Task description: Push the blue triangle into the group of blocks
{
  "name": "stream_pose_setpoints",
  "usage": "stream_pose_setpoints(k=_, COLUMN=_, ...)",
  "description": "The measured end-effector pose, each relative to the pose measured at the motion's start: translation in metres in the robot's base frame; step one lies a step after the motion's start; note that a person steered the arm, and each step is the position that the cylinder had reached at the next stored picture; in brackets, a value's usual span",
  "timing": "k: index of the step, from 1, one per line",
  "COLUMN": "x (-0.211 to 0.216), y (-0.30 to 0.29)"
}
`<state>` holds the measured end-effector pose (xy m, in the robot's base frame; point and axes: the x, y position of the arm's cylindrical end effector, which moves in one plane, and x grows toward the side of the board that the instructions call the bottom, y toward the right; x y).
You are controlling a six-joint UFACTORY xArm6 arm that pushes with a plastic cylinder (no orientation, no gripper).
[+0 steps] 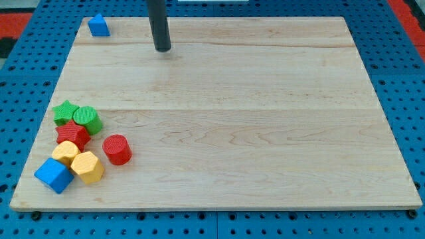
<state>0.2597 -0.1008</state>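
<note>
Standing untouched at the surface's top-left corner, the blue triangle remains well apart from the group of blocks, my tip beside it, no hand fitted.

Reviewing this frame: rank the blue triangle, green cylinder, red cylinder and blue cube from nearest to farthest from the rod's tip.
From my tip:
1. Blue triangle, top-left corner of the board.
2. Green cylinder, left edge, top of the group.
3. Red cylinder, right of the group.
4. Blue cube, bottom-left corner.
</note>
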Motion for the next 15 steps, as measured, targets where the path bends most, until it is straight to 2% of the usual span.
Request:
stream_pose_setpoints(k=1, x=-0.047, y=-0.023)
stream_pose_setpoints(k=2, x=-0.068, y=-0.092)
stream_pose_setpoints(k=4, x=-0.068, y=-0.164)
stream_pose_setpoints(k=5, x=-0.052, y=-0.173)
stream_pose_setpoints(k=6, x=-0.026, y=-0.162)
stream_pose_setpoints(k=7, x=-0.021, y=-0.120)
stream_pose_setpoints(k=8, x=0.005, y=-0.091)
stream_pose_setpoints(k=13, x=0.174, y=-0.011)
stream_pose_setpoints(k=14, x=0.188, y=-0.013)
stream_pose_setpoints(k=15, x=0.154, y=0.002)
